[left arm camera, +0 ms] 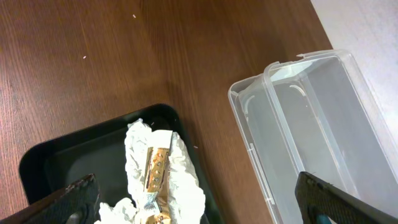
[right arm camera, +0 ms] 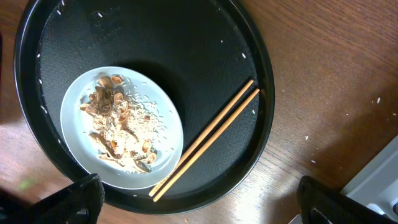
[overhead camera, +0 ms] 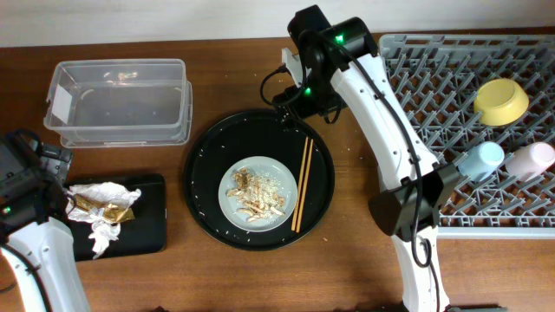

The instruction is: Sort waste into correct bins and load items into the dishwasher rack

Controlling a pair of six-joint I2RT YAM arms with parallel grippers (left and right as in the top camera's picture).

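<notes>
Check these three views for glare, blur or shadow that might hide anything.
Overhead: even light, sharp, faint sheen on the tub. Left wrist: napkin crisp, the left fingers dark and blurred. Right wrist: plate sharp, the right fingers blurred, soft sheen on the round tray.

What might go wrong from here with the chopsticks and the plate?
The chopsticks lie flat, side by side, close to the plate; the open right fingers may catch only one or nudge the plate. The plate holds food scraps; tilting it could spill them onto the round black tray.
</notes>
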